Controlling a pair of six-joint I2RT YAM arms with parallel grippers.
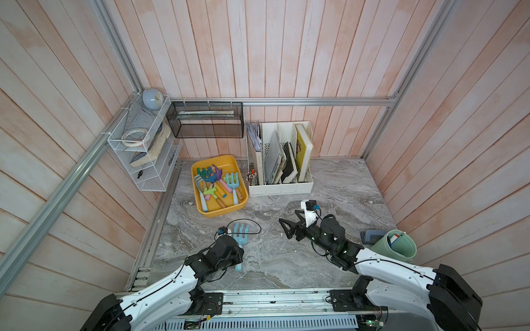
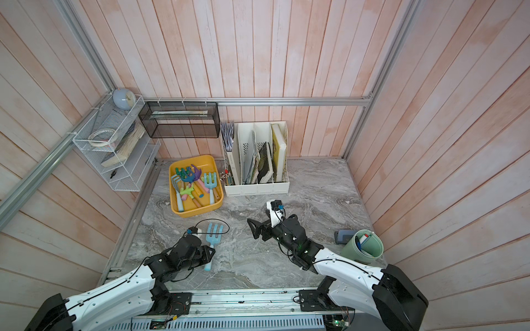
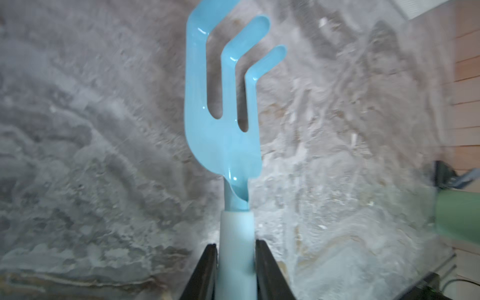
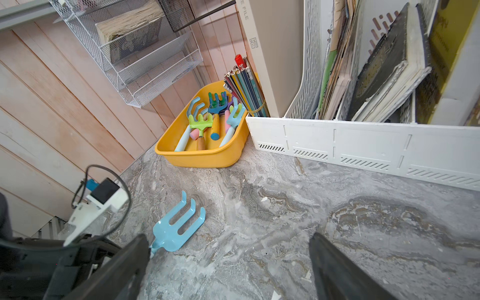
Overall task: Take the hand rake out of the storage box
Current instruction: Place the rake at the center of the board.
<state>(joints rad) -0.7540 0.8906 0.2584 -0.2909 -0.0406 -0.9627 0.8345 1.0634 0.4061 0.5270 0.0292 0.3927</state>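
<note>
Grey marbled tabletop point(image 1: 286, 258). Glossy light-blue three-tined hand rake point(image 1: 241, 231), pale handle, outside yellow plastic storage box point(image 1: 223, 211). Handle clamped between left fingers point(image 3: 207, 270); right fingers point(image 4: 337, 272) spread wide, empty.

Legible lettering appears in the right wrist view only. The upright beige file box point(image 4: 270, 65), at the end of the white slotted file organizer point(image 4: 363, 145), carries the printed word "FILE" along its front edge, preceded by a cut-off "E". Below that word is a small square mark resembling a Chinese character, which cannot be read, and the print on the yellow book cover point(image 4: 441, 33) in the same organizer is too blurred to read.
</note>
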